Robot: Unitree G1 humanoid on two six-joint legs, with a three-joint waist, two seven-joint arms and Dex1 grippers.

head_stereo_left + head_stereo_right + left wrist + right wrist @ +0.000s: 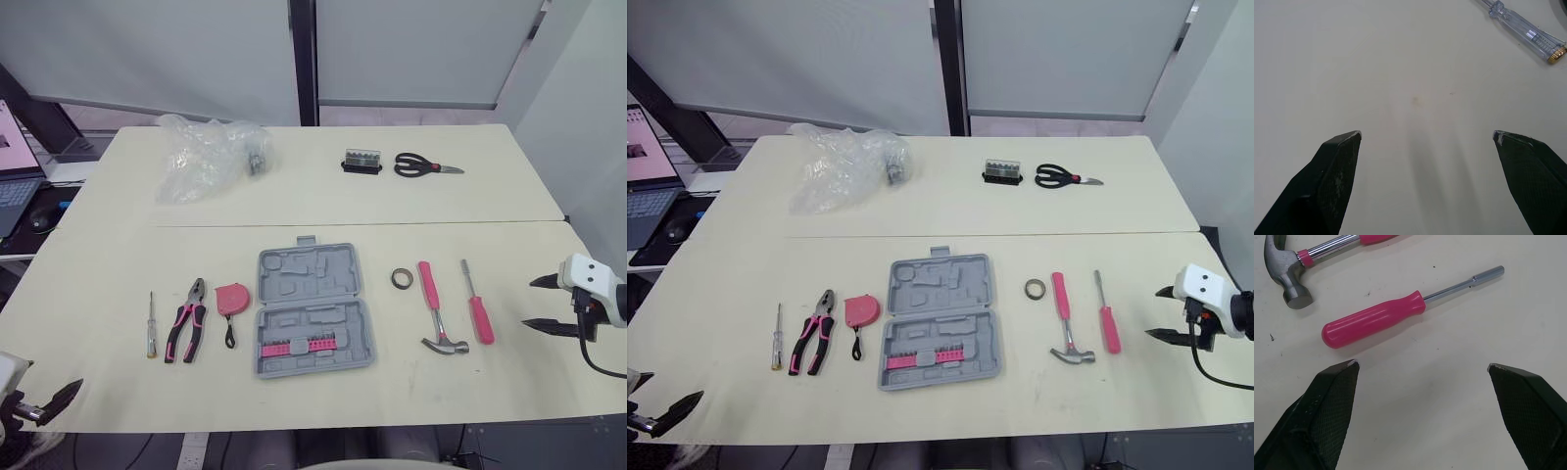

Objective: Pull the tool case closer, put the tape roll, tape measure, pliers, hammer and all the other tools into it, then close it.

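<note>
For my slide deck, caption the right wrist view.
Open right gripper hovers above the table near pink screwdriver and hammer.

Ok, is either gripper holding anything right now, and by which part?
Nothing is held. The left gripper and right gripper are both open above the table.

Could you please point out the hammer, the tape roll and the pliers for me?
hammer point(446, 344): left eye view, on its steel head.
tape roll point(395, 279): left eye view, on its rim.
pliers point(192, 311): left eye view, near the pivot.

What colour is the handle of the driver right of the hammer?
Pink handle; clearest in right wrist view.
</note>
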